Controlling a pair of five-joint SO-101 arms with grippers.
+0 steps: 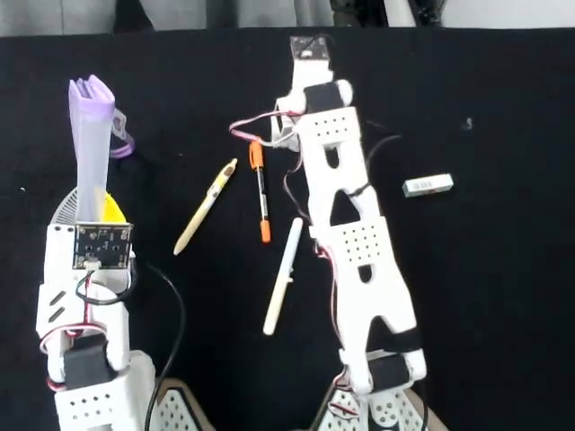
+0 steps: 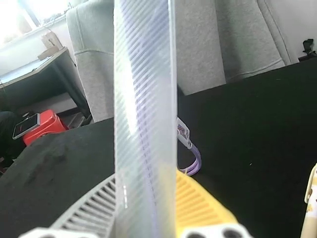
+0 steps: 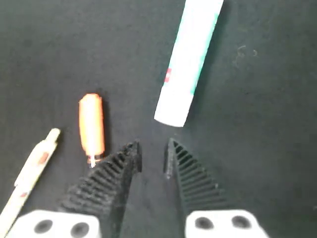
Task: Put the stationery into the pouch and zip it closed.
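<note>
- L claw [image 1: 90, 208]: clamped on the low end of the pouch [image 1: 90, 135], which stands upright above it. The strap [image 1: 123, 144] hangs just beside the pouch. Can't tell if the mouth up top is unzipped. Grip should be firm and the pouch steady, mouth up, so it makes an easy target.
- Cream pen [image 1: 207, 206]: flat on the desk [image 1: 494, 296], btwn the two claws, nearer the R one, past the orange pen.
- Orange pen [image 1: 261, 193]: cap end just beside the R claw's tips, on the side toward the L claw, not touching.
- R claw [image 3: 152, 148]: empty, jaws parted only a crack, tips low over bare desk btwn the orange cap and the white tube.
  - Step in hand is prob. the first pick.
  - The gap looks too narrow for either neighbour, so open wider before dropping, then shift sideways to straddle one barrel.
  - Jaws already sit crosswise to both barrels, so prob. no wrist turn needed.
- White tube [image 3: 188, 64], green stripe: just ahead of the R tips, a bit to the side away from the L claw. It's round and may roll if nudged, so centre it and close slowly.
- White pen [image 1: 283, 274]: behind the R claw, back toward the arm base.
- Eraser [image 1: 428, 185]: well apart on the R claw's outer side. Prob. best left for later.
</note>
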